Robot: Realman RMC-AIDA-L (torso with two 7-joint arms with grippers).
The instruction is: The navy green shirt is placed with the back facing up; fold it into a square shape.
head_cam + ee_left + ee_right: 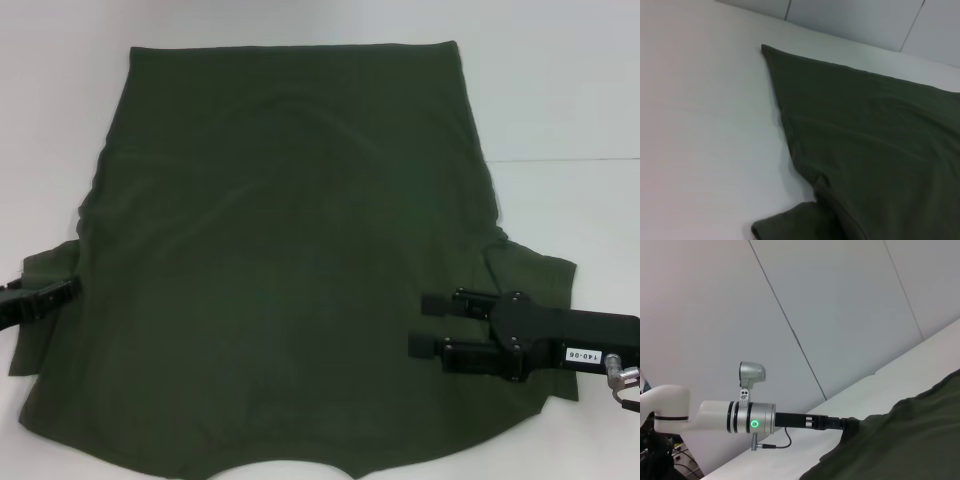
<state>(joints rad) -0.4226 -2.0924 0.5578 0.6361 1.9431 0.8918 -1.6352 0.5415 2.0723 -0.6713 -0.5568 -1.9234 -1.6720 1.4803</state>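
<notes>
The navy green shirt (290,250) lies flat on the white table, plain side up, with its collar at the near edge and its hem at the far side. My right gripper (425,323) is open, its two black fingers pointing inward well above the shirt's body beside the right sleeve (540,270). My left gripper (50,297) is at the edge of the left sleeve (45,265). The left wrist view shows the shirt (875,145) and that sleeve (785,225). The right wrist view shows the shirt (910,440) and my left gripper (840,424) at its far edge.
The white table (560,90) shows bare around the shirt on the far left, far right and both sides. A seam in the table runs on the right (570,158). A grey panelled wall (840,315) stands behind the left arm (735,416).
</notes>
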